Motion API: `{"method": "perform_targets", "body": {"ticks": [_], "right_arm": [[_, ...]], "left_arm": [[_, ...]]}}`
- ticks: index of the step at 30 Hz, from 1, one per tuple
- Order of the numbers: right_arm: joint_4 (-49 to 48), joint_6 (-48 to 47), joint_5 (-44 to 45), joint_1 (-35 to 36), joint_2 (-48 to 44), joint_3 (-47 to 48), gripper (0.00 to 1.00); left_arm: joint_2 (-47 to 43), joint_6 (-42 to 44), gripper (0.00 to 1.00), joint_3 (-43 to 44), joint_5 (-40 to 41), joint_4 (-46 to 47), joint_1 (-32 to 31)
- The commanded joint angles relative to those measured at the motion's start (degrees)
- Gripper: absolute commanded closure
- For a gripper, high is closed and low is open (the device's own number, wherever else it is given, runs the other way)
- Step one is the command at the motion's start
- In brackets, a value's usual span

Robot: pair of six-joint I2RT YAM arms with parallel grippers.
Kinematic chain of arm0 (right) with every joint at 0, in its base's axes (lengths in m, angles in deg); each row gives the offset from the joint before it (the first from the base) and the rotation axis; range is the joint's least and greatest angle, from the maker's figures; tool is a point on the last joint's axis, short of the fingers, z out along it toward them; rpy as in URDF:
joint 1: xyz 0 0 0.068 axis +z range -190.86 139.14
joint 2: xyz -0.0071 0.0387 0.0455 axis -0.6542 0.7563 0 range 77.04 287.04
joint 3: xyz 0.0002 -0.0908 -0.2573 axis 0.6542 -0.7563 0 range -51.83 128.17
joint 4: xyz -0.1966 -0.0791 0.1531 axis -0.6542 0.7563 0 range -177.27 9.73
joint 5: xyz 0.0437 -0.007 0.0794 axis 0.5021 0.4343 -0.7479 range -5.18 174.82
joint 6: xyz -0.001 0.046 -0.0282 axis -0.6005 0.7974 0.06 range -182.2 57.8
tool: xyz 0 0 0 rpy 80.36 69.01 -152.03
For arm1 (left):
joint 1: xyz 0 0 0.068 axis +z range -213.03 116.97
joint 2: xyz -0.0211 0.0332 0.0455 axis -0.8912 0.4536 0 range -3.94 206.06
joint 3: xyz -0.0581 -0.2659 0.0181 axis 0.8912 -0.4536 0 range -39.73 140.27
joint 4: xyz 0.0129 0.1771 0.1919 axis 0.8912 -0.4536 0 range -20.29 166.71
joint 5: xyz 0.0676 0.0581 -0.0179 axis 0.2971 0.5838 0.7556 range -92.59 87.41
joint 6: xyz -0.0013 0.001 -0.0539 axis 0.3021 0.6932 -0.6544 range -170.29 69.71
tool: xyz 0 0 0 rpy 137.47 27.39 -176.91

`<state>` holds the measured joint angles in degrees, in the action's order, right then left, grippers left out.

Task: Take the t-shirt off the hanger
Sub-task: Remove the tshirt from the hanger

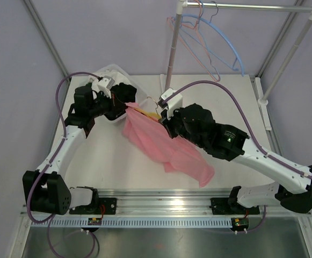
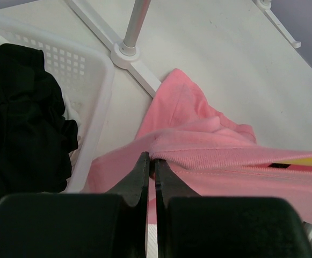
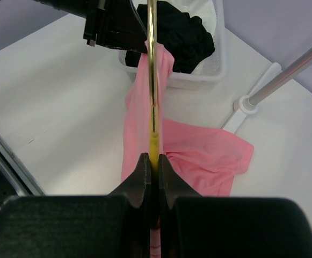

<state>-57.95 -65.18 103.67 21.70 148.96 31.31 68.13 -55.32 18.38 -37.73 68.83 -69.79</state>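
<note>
The pink t-shirt [image 1: 172,150] lies partly on the white table [image 1: 104,161] between the two arms. Its upper edge is lifted off the surface and its lower part is spread out toward the near right. It is on a yellow hanger [image 1: 149,113], whose bar passes inside the neck.

The left gripper [image 1: 124,107] has its fingers pressed together on the ribbed edge of the t-shirt. The left wrist view shows the cloth pinched at the fingertips [image 2: 151,161], with a strip of the hanger [image 2: 311,160] showing at the far right.

The right gripper [image 1: 161,114] is clamped on the hanger. In the right wrist view the thin yellow bar [image 3: 152,80] runs straight up from between the closed fingers [image 3: 154,161], and the t-shirt [image 3: 198,150] hangs off it to the table.

Behind the left gripper stands a white basket [image 2: 99,80] with a perforated wall, holding black clothes [image 2: 21,118]. At the back of the table is a metal rack [image 1: 173,48] with empty hangers, one of them blue [image 1: 225,48].

Small tags [image 1: 95,220] on the front rail are too small to read.
</note>
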Motion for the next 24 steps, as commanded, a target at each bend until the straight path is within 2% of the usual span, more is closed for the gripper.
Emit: {"method": "perform_targets", "body": {"ticks": [1, 5, 13, 24], "right_arm": [[-2.26, -0.35, -4.25, 0.63, -4.42, -0.08, 1.00], [-4.61, -0.36, -3.82, 0.63, -5.82, -1.30, 1.00], [-6.29, -0.53, -8.92, 0.63, -8.46, -3.15, 1.00], [-20.35, -0.97, -8.49, 0.63, -17.33, -11.85, 1.00]], "left_arm": [[3.77, 0.29, 1.00, 3.15, 1.47, 0.94, 1.75], [6.41, 0.29, 1.00, 4.21, 1.21, 0.32, 1.84], [9.14, 0.73, 1.00, 5.44, 2.00, -0.12, 1.93], [14.50, 1.35, 1.00, 8.07, 0.24, -2.40, 1.32]]}}
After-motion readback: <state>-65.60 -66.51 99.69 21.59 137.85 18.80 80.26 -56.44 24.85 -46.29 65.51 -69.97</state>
